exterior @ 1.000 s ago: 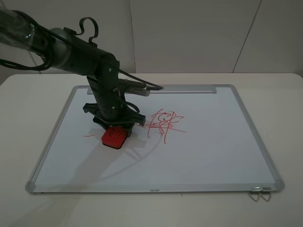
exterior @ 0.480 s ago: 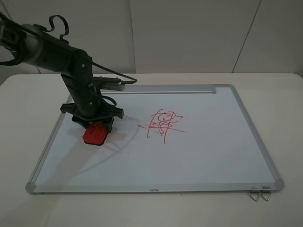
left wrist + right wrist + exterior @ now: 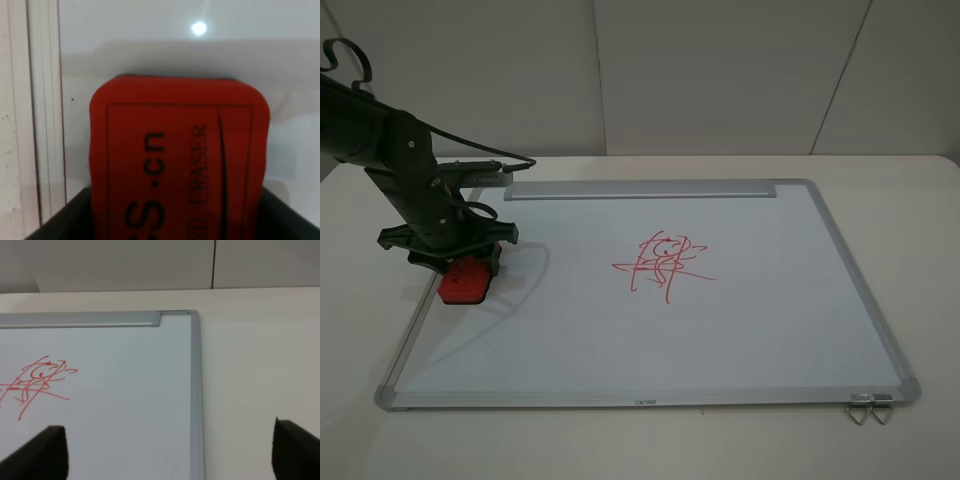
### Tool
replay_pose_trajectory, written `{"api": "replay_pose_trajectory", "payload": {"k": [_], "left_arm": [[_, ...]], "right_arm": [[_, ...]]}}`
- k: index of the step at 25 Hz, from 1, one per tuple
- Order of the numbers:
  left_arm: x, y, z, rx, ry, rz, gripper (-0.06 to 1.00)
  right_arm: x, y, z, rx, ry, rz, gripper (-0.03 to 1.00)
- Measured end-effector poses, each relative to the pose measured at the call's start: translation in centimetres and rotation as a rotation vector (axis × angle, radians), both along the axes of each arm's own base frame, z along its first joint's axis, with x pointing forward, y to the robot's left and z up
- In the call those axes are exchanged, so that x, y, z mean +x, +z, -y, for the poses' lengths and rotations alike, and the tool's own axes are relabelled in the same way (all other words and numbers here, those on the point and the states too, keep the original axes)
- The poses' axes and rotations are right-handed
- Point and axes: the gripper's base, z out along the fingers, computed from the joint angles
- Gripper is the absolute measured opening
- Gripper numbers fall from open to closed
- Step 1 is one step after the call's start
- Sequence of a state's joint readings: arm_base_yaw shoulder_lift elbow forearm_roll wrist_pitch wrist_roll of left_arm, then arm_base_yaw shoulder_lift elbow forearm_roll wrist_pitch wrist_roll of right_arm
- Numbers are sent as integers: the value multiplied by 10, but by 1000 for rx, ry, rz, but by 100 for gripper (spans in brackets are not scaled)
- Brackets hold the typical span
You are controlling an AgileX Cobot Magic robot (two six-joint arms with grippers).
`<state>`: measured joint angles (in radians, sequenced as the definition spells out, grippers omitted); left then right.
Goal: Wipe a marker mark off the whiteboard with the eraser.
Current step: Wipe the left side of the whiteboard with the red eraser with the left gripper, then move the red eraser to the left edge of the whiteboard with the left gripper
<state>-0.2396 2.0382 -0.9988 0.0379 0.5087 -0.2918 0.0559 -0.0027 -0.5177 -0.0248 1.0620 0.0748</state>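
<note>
The board [image 3: 770, 330] lay on the table [image 3: 920, 200]; the eraser [image 3: 463, 282] sat on it by the left edge, the scribble [image 3: 663, 262] near the middle, well apart

Red eraser [image 3: 465, 283] with black lettering; white whiteboard [image 3: 770, 310] with silver frame; red scribble [image 3: 663, 262] of crossing lines; black left pincer [image 3: 460, 264]; off-white surface [image 3: 920, 190].

The red eraser [image 3: 463, 282], its printed top upward, is pictured just inside the left frame of the large silver-framed whiteboard [image 3: 750, 330], which is laid flat on the white bench [image 3: 920, 200].
</note>
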Motion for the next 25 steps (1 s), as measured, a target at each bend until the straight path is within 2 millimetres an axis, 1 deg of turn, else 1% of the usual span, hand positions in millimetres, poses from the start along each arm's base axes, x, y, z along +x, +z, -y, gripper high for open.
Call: {"api": "replay_pose_trajectory", "payload": {"k": [4,7,10,13,17,20,22,25], "left_arm": [[-8,9,13,5,-72,29,58],[-27,18,31,16,-144,-16,58],[-43,28,40,33,-194,-62,57],[-56,44,43,43,-214,-102,57],[-65,79,42,18,-209,-54,57],[-72,100,39,9,-208,-28,57],[-76,112,37,-3,-203,-10,57],[-80,123,35,-14,-201,7,57]], "right_arm": [[0,0,0,0,0,0,72],[0,0,0,0,0,0,72],[0,0,0,0,0,0,72],[0,0,0,0,0,0,72],[0,0,0,0,0,0,72],[0,0,0,0,0,0,72],[0,0,0,0,0,0,72],[0,0,0,0,0,0,72]]}}
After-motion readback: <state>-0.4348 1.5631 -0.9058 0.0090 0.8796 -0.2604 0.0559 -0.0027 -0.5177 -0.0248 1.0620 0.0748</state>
